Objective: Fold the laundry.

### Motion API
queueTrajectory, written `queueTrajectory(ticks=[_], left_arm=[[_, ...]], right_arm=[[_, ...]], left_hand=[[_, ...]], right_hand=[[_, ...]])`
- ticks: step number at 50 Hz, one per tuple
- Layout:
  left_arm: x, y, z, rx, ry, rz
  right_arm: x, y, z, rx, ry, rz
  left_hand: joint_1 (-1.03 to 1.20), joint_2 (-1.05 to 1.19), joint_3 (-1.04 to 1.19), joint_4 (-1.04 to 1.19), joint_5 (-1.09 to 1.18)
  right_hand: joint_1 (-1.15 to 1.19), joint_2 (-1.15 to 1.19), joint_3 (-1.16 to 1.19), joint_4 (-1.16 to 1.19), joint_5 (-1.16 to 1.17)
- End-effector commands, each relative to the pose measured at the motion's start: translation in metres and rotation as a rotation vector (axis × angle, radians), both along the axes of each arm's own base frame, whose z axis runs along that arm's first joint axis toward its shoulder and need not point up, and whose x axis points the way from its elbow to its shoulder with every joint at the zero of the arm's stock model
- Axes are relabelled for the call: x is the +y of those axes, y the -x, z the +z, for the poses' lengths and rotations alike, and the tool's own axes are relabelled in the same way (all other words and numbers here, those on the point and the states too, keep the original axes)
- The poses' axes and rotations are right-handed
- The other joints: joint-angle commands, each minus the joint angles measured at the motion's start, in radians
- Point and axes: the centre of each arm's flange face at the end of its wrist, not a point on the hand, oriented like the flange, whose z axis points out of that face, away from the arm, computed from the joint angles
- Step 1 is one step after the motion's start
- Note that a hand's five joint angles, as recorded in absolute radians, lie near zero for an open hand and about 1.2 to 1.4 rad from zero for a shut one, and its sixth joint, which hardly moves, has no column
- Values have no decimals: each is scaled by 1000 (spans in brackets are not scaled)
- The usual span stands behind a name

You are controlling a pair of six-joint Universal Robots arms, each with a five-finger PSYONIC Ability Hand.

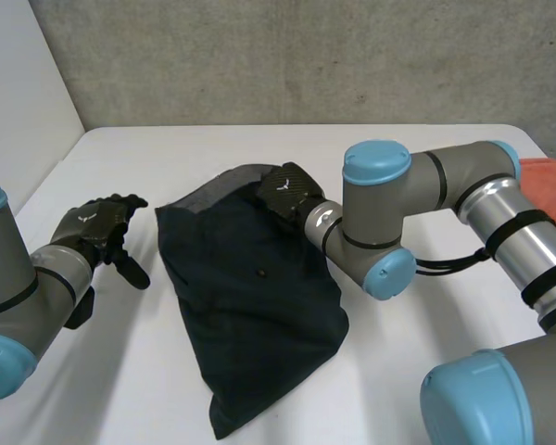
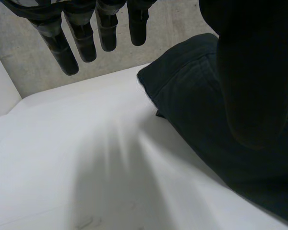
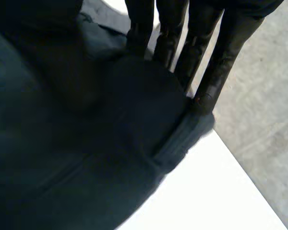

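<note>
Nearest us, dark shorts (image 1: 259, 315) lie rumpled on the tabletop (image 1: 130, 371), right robot hand (image 1: 292, 190) partly closed at the waistband (image 3: 182, 139), left robot hand (image 1: 102, 227) spread beside them (touching nothing); we judge folding barely begun, a grip needed next.

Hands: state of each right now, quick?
Left hand: open, holding nothing, beside the dark garment.
Right hand: at the garment's waistband edge; whether it grips cannot be told.
</note>
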Motion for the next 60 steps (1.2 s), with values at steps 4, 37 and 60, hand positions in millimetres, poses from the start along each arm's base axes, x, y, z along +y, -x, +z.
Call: queueTrajectory(ticks=[4,37,60], left_arm=[[1,1,0,0,1,-4],[50,40,13,-28,-21,-175],[99,33,-2,-118,-179,-168]], right_arm=[[-14,14,54,-58,94,-159],[68,244,39,482,-437,-363],[38,164,119,233,3,-192]], left_hand=[[40,24,17,27,9],[37,21,14,24,7],[137,121,114,124,106]], right_hand=[[552,384,409,415,458],[296,127,153,159,202],[-670,-838,-813,-807,-763]])
